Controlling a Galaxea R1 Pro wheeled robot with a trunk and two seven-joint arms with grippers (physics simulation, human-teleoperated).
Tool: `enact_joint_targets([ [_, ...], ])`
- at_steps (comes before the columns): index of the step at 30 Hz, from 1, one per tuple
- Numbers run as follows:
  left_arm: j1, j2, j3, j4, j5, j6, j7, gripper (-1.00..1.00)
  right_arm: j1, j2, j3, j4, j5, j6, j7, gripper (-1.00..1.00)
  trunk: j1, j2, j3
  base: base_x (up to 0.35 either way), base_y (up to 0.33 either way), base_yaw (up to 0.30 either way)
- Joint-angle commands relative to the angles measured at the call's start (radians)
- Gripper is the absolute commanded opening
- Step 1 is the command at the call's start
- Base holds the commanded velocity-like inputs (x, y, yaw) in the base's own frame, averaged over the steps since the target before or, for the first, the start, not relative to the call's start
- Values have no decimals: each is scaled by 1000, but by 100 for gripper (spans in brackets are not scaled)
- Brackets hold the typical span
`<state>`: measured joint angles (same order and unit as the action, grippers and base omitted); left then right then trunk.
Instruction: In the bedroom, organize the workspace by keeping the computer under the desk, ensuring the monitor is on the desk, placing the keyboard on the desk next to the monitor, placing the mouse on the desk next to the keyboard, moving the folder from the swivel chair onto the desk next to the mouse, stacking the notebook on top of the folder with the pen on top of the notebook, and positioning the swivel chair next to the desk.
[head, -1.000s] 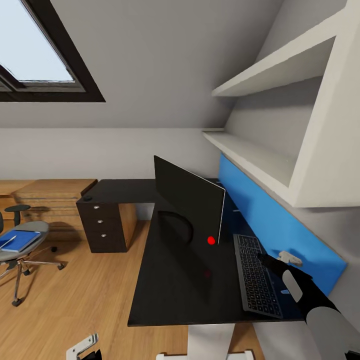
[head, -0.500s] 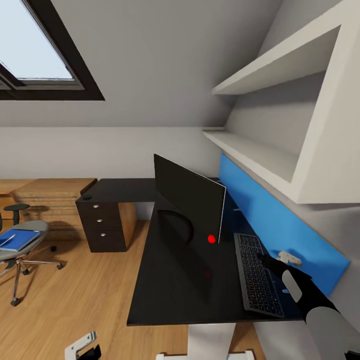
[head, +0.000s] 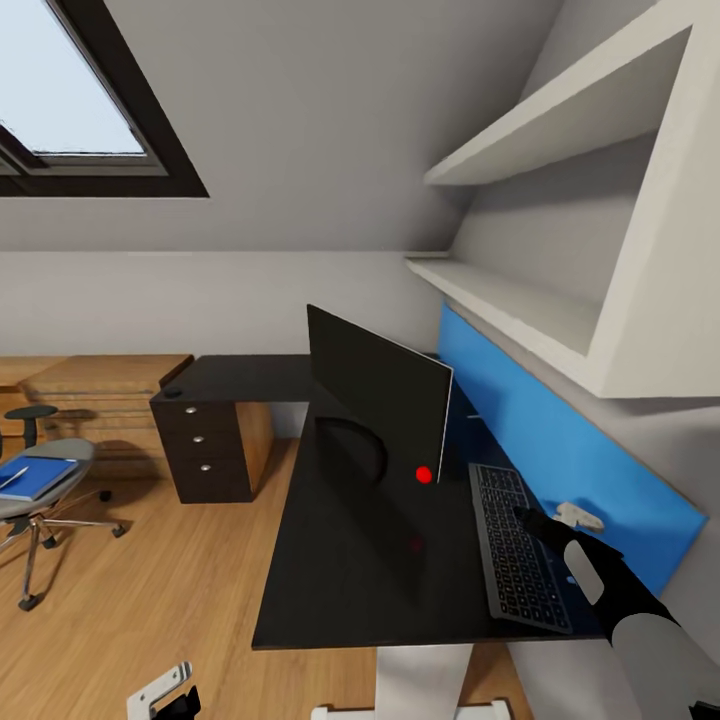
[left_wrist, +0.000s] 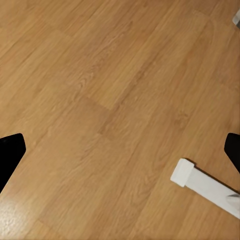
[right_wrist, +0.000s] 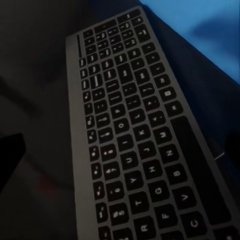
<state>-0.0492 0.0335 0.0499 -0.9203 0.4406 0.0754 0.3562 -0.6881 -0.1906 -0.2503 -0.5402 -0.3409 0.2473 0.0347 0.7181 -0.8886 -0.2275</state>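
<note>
Right claw (head: 527, 520) hovers over keyboard (head: 517, 545) on bench (head: 340, 560), fingers apart, gripping nothing; I see left claw (left_wrist: 120, 150) released too, above floor (left_wrist: 100, 75)

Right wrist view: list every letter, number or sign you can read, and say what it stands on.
On the keyboard, lying on the desk, white key legends, seen rotated:
"G"
"R"
"C"
Other key legends: V, B, N, M, F, H, J, K, L, T, Y, U, I, O, P, 5, 6; most of the rest too blurred to read.
Monitor: a red dot, no text.
</note>
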Motion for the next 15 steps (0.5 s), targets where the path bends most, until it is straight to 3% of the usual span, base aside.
enact_joint_targets([
  [1, 0, 0, -1, -2, 6, 5, 4, 100, -1, 0, -4, -1, -4, 6, 4, 100, 4, -8, -5, 0, 0, 0],
  [15, -1, 0, -1, 4, 6, 4, 4, 100, -1, 0, -4, -1, -3, 6, 2, 100, 58, -106, -49, 0, 0, 0],
])
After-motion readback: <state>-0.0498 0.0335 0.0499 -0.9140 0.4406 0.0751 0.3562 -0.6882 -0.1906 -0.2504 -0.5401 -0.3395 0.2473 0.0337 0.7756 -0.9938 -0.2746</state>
